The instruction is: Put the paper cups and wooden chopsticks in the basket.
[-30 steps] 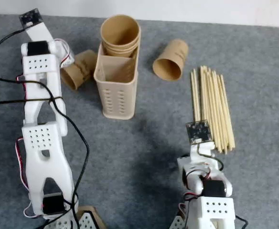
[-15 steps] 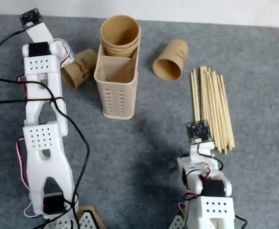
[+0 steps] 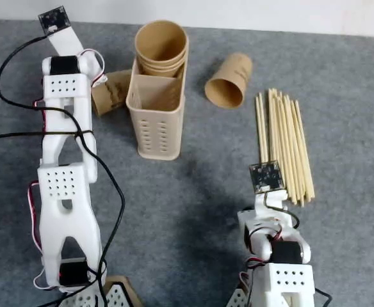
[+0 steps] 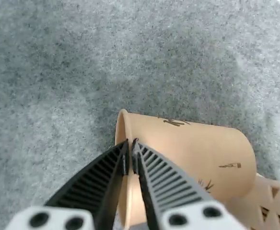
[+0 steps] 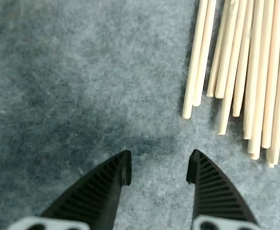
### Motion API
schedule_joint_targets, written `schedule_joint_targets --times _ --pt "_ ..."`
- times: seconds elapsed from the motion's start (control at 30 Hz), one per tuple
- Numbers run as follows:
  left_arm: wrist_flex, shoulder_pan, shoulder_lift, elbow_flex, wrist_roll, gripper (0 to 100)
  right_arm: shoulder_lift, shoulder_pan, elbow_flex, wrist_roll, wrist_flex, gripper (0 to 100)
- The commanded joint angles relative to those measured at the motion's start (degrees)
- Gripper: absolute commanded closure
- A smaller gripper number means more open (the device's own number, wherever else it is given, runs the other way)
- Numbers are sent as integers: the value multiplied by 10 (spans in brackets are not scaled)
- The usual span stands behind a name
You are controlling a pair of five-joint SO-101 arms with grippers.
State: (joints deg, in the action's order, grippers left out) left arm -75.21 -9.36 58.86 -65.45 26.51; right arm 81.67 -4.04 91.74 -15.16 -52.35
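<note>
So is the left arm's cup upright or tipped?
Tipped: the paper cup lies on its side, the left gripper shut on its rim.

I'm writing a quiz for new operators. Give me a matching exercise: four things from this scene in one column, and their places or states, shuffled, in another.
1. left hand
2. right hand
3. stacked cups
4. chopsticks

A. lying loose on the carpet
B. standing in the basket
C. shut on the lying cup at its rim
D. open over bare carpet

Pairs: 1-C, 2-D, 3-B, 4-A.
</note>
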Motion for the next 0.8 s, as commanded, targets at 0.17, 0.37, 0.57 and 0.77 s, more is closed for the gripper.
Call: schedule_joint_targets --times 0.17,0.37,0.57,0.77 --pt "-71 0 -2 -158 3 995 4 -4 -5 3 6 796" --pt "-121 -30 -5 -276 -4 995 4 -4 -5 3 6 796" --pt "-150 -57 -87 -296 -111 995 4 -4 -5 3 6 796" --pt "-142 -40 -237 -296 -163 995 4 -4 -5 3 6 796"
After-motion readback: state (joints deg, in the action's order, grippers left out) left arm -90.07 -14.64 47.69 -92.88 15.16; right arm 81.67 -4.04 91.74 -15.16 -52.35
